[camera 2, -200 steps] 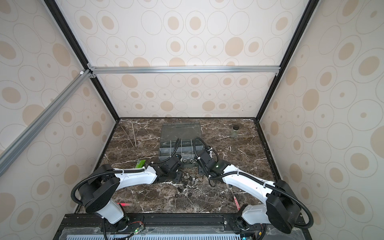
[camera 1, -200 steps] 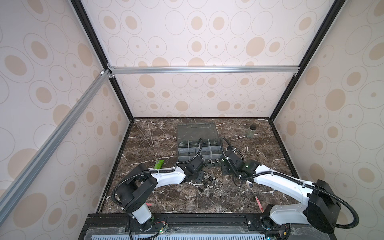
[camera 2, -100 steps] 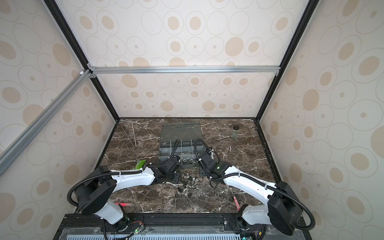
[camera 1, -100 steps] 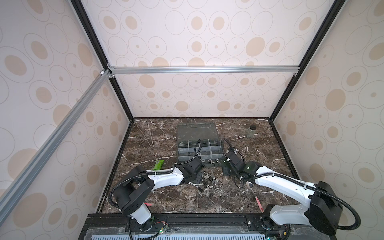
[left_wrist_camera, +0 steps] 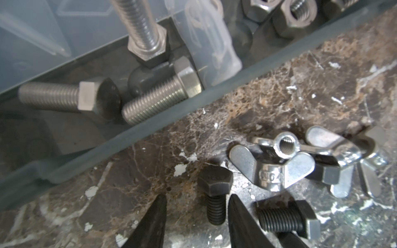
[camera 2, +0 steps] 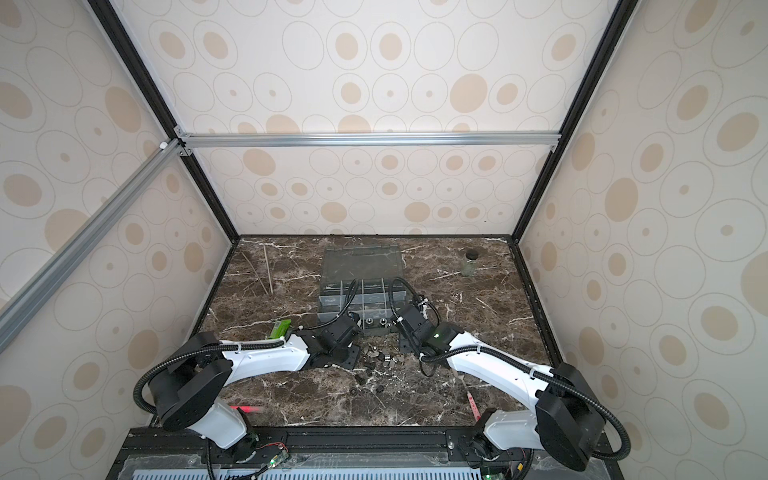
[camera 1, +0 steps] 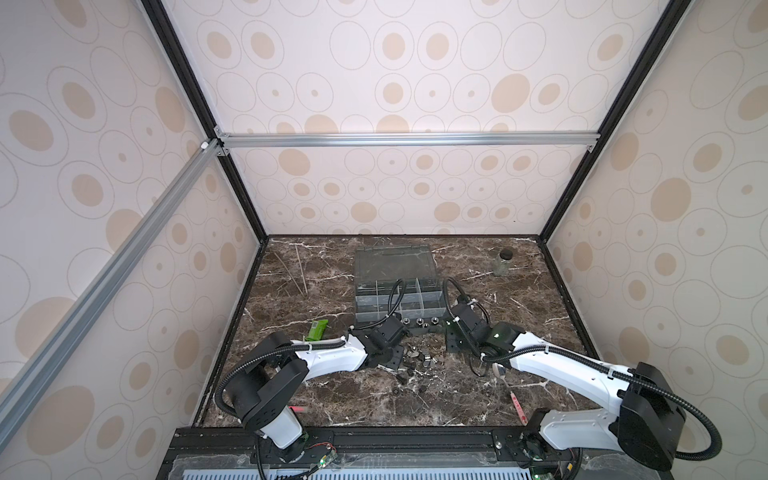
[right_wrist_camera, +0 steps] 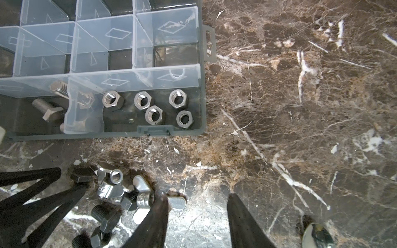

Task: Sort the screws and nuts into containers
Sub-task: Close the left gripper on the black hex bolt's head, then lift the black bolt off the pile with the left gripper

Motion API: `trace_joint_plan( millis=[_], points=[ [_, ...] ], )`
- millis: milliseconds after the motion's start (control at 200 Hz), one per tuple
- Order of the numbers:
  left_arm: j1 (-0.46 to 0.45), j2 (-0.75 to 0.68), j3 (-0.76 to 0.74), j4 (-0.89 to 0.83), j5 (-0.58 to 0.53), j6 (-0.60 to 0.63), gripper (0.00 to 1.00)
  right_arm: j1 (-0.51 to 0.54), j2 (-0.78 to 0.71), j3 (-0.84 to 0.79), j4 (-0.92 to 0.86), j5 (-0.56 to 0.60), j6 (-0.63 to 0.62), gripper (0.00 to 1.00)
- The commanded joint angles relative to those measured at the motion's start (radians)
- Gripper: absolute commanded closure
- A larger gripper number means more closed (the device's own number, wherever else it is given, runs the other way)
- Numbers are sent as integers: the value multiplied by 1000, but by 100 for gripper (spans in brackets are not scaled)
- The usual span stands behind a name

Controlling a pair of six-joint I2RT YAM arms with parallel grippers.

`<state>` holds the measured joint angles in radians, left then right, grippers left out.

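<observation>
The grey organizer box (camera 1: pixel 397 299) (camera 2: pixel 361 299) stands open, its containers split by clear dividers. One front container (right_wrist_camera: pixel 199 111) holds several silver nuts (right_wrist_camera: pixel 153 114); the one beside it holds silver screws (left_wrist_camera: pixel 154 98) (right_wrist_camera: pixel 50 111). Loose screws and wing nuts (left_wrist_camera: pixel 281 163) (right_wrist_camera: pixel 111 182) lie piled on the table (camera 1: pixel 419 359) (camera 2: pixel 380 357) in front of the box. My left gripper (left_wrist_camera: pixel 197 198) (camera 1: pixel 392 351) is open, its fingers on either side of a black screw (left_wrist_camera: pixel 214 186) without clamping it. My right gripper (right_wrist_camera: pixel 197 197) (camera 1: pixel 452 347) is open over bare marble, one finger beside a wing nut's wing (right_wrist_camera: pixel 176 203).
A green packet (camera 1: pixel 318 329) lies left of the box and thin wooden sticks (camera 1: pixel 297 270) lie further back. A glass jar (camera 1: pixel 502 262) stands at the back right. A spoon (right_wrist_camera: pixel 318 236) and a red pen (camera 1: pixel 517 405) lie near the right arm.
My left gripper has come down onto the pile and its jaws have narrowed a little around the black screw. The right arm has shifted slightly toward the front.
</observation>
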<state>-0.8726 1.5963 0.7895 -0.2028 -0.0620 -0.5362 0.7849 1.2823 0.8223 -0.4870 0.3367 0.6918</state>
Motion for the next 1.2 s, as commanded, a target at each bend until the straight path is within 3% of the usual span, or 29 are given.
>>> trace_joint_plan(
  millis=[0,330,640,735,925,1195],
  points=[
    [-12,-1,0,9,0,19,55,4,-26,-6,-28,17,17,52],
    [-18,22,-7,25,5,23,67,3,-50,-29,-29,24,32,52],
    [-35,79,5,2,-8,50,71,3,-52,-38,-29,24,37,52],
    [-40,82,0,0,-14,51,79,3,-52,-42,-26,24,37,52],
    [-39,47,16,-19,-23,59,92,3,-57,-43,-30,26,37,52],
    [-30,-98,119,-98,-54,129,96,4,-79,-56,-36,32,41,52]
  ],
)
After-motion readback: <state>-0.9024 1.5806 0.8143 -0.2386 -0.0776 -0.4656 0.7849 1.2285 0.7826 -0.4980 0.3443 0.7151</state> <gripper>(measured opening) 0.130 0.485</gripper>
